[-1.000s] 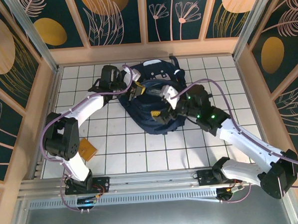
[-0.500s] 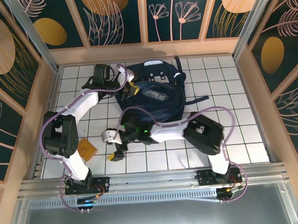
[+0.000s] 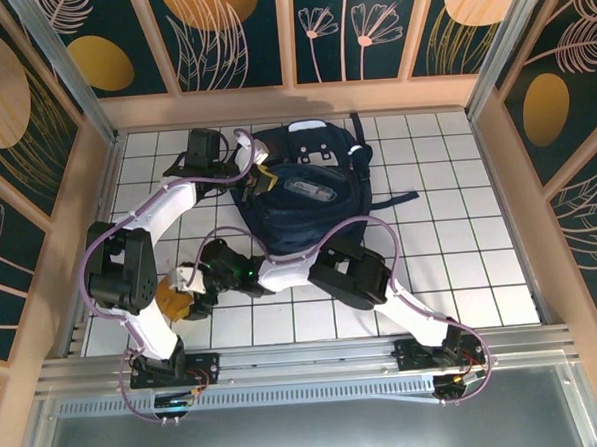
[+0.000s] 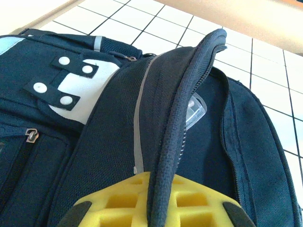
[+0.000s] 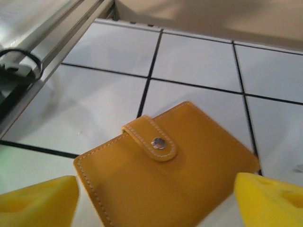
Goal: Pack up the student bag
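On the far middle of the white-tiled tabletop (image 3: 461,265) we see the navy student bag (image 3: 307,198) lying front-up with its main compartment unzipped. The left pincer (image 4: 156,204) is pinched on the zippered rim of that opening. Near the left arm's base, we find the right pincer (image 5: 155,180) spread wide over a mustard-yellow wallet (image 5: 199,161) with a snap tab.

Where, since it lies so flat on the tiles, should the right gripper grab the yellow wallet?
From a low slant, pinch the yellow wallet across its opposite side edges, clear of the snap tab: it lies flat and closed, and the open right gripper straddles it.
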Action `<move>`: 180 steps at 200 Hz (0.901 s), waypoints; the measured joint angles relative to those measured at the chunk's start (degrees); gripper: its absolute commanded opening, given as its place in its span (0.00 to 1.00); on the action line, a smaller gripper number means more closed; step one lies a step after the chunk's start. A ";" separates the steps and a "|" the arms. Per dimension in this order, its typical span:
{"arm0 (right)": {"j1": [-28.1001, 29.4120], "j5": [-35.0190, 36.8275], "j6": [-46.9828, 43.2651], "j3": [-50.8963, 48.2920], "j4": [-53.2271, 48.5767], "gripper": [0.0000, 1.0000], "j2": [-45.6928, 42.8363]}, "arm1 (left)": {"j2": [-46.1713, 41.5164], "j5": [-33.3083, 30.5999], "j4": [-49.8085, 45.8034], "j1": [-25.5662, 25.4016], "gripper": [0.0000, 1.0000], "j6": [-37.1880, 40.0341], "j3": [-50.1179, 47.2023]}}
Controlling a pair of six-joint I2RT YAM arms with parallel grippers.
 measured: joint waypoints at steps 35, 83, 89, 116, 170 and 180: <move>0.33 0.52 -3.74 -3.41 1.14 0.61 0.07 | 0.02 -0.04 -0.07 0.00 0.00 0.02 0.00; 0.28 3.28 -6.27 -4.26 2.12 0.42 -0.42 | 0.02 -0.52 -0.42 0.00 0.00 0.46 0.00; 0.33 3.80 -6.40 -4.26 2.23 0.39 -0.42 | 0.02 -0.61 -0.42 0.00 0.00 0.46 0.00; 0.35 6.62 -7.10 -5.38 3.43 0.29 -0.87 | 0.02 -0.74 -0.46 0.00 0.00 0.50 0.00; 0.46 14.10 -11.78 -11.98 6.93 0.00 -5.20 | 0.02 -1.16 -1.25 0.00 0.00 1.53 0.00; 0.46 15.13 -12.92 -13.70 7.30 0.00 -6.32 | 0.02 -1.20 -1.29 0.00 0.00 1.53 0.00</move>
